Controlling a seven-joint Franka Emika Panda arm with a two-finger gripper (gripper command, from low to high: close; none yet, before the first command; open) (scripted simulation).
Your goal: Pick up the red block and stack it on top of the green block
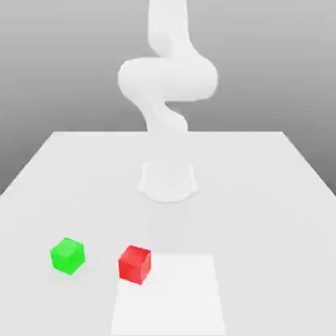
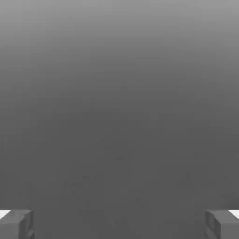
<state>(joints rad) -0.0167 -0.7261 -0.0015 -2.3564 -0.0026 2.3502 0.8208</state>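
Observation:
A red block [image 1: 135, 264] rests on the white table near its front edge, slightly to the exterior view's left of centre. A green block [image 1: 67, 255] sits on the table a short way further to the exterior view's left, apart from the red one. My gripper [image 2: 119, 224] is open: its two grey fingertips [image 2: 16, 224] stand wide apart at the corners of the hand view, with nothing between them and plain grey background beyond. The white arm [image 1: 167, 79] rises from its base at the table's middle and goes up out of the exterior view.
The arm's round white base [image 1: 168, 180] stands mid-table behind the blocks. A brighter white rectangle [image 1: 169, 295] marks the table [image 1: 262, 197] at the front, touching the red block's right side.

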